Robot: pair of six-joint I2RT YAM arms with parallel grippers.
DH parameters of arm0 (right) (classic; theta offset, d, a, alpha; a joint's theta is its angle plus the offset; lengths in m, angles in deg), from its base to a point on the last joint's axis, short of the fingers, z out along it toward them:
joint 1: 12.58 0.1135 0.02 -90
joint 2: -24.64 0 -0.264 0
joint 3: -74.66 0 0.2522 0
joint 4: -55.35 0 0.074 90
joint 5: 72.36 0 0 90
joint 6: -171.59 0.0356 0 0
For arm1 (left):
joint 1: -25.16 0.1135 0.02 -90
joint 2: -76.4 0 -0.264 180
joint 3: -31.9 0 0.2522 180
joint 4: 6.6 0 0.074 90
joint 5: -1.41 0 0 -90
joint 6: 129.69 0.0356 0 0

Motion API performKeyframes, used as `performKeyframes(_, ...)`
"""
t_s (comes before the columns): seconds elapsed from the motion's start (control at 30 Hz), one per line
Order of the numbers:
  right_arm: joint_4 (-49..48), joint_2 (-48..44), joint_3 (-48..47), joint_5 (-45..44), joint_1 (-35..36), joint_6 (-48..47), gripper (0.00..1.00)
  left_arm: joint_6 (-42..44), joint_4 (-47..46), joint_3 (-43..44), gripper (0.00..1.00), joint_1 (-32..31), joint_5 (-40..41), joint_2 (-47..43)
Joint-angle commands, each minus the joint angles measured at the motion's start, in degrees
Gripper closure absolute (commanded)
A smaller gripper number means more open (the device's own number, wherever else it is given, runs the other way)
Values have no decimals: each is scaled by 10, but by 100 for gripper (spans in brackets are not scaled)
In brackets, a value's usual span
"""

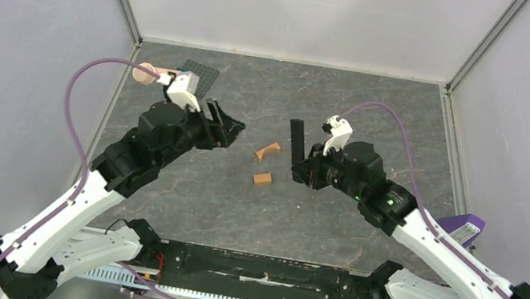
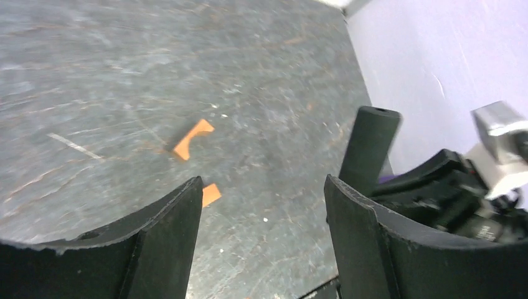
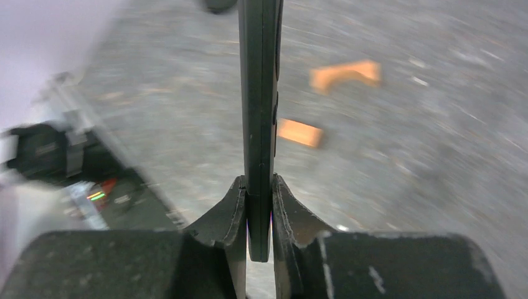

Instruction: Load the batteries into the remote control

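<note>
My right gripper [image 1: 301, 169] is shut on the near end of the remote control [image 1: 296, 142], a slim long black bar held edge-on above the table. In the right wrist view the remote [image 3: 258, 93] runs straight out from the closed gripper [image 3: 259, 199]. Two orange blocks lie on the table left of it: a notched one [image 1: 268, 151] and a small flat one [image 1: 263, 179]. My left gripper [image 1: 227, 125] is open and empty, hovering left of the blocks. In the left wrist view its gripper [image 2: 261, 205] frames the blocks [image 2: 193, 138] [image 2: 210, 194] and the remote [image 2: 368, 146].
A dark grey studded plate [image 1: 201, 75] and a pink round object [image 1: 143, 73] lie at the back left behind the left wrist. A purple object [image 1: 464, 229] sits at the right table edge. A black rail [image 1: 258, 266] runs along the near edge.
</note>
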Motion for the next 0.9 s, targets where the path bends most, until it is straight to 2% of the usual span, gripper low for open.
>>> performKeyframes(0.0, 114, 75, -24, -289, -18, -24, 100, -49, 58, 0, 24, -1, 137, -41)
performKeyframes(0.2, 115, 161, 8, -486, -49, -81, 100, -42, 99, 16, 26, -1, 84, -47)
performKeyframes(0.3, 102, 201, 35, -539, -64, -92, 100, -45, 99, 13, 27, -1, 59, -56)
performKeyframes(0.5, 50, 263, 77, -558, -68, -74, 100, -41, 94, 15, 28, -1, 25, -61)
performKeyframes(0.7, 41, 302, 78, -533, -68, -68, 99, -54, 86, 7, 30, -1, 12, -59)
performKeyframes(0.77, 36, 303, 80, -518, -68, -68, 92, -60, 81, 2, 30, -1, 12, -62)
performKeyframes(0.87, 23, 300, 90, -481, -69, -57, 76, -60, 80, 1, 30, -2, 6, -61)
